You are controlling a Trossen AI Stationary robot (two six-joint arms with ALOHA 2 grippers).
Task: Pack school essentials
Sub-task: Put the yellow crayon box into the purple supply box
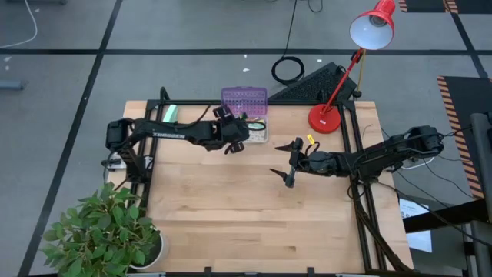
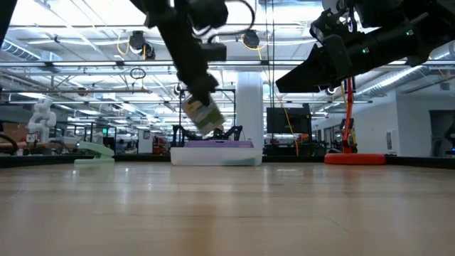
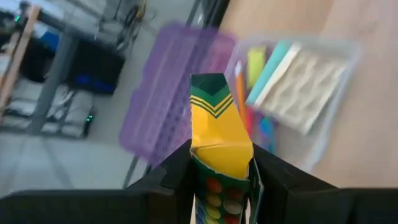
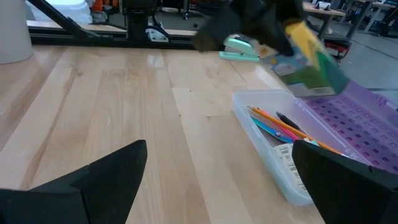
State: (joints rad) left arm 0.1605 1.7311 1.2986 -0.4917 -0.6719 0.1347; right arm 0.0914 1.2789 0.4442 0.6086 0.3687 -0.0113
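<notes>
Two grippers: left gripper (image 1: pixel 237 138) clamps yellow-green cardboard crayon box (image 3: pixel 221 155), upper centre.
Right gripper (image 1: pixel 290 163): fingers spread, empty, centre-right.
Clear plastic box (image 4: pixel 273 149): holds pens.

A red desk lamp (image 1: pixel 338 77) with a round base stood at the far edge of the light wooden table (image 1: pixel 231 223), beside a black speckled wedge. A mint-green stapler (image 1: pixel 170 113) lay near the far left corner. A leafy green potted plant (image 1: pixel 104 227) sat at the near left corner.
</notes>
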